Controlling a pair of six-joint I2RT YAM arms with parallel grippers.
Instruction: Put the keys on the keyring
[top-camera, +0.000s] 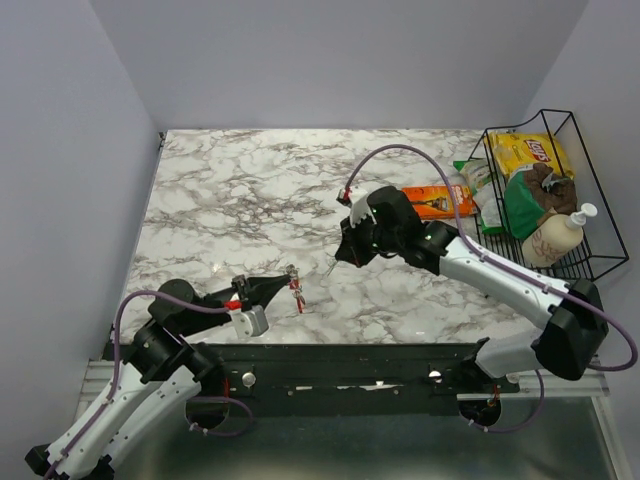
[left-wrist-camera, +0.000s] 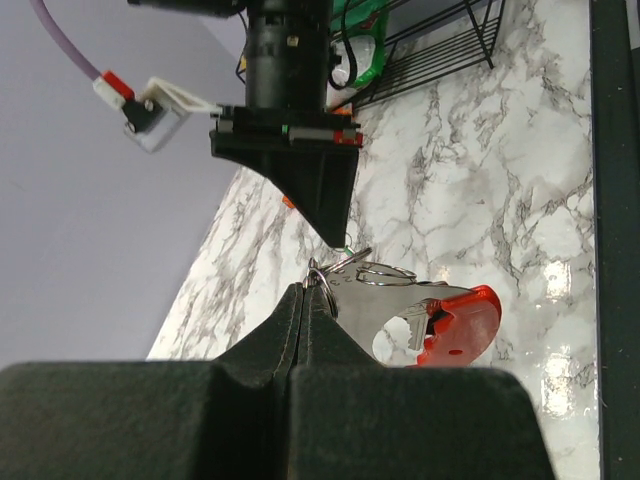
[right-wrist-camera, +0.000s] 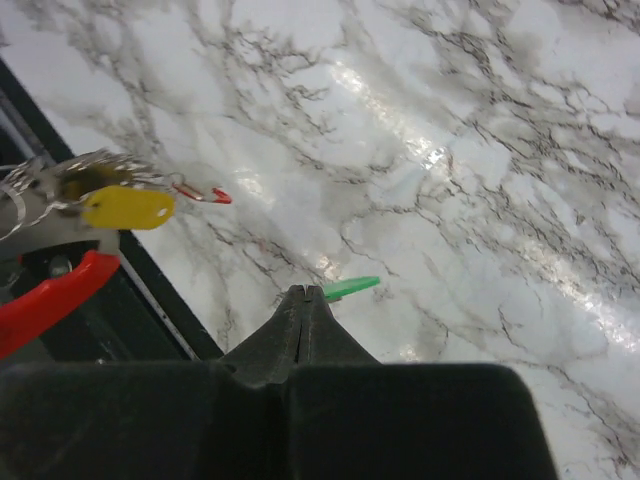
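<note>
My left claw (left-wrist-camera: 308, 292) is pressed fully together, and the keyring (left-wrist-camera: 385, 272) starts right at its tips. It is a small bunch of thin silvery wire loops, pinched at one edge and sticking out past the fingers above the marble counter (top-camera: 220, 200). A red-headed key (left-wrist-camera: 462, 322) hangs on the ring. It has a flat silver blade and a glossy red plastic head with a small hole. In my left wrist view its long axis runs roughly sideways, with the head away from the claw and the blade leading back towards the loops. From above, the bunch trails from the fingertips towards the near edge of the counter. A yellow-headed key (right-wrist-camera: 128, 208) sits in the same cluster, and its oval head lies lengthwise along the ring wires. My right claw (right-wrist-camera: 305, 292) is also clamped tight, gripping a green key (right-wrist-camera: 352, 286) at the very tips. Only a short green sliver shows, and in the right wrist view it juts out to the side and slightly upward. Its long axis lies across the line of my fingers. Seen from the left wrist, this right claw points down, with its tip and the green key just above the keyring loops. I cannot tell whether they touch.
</note>
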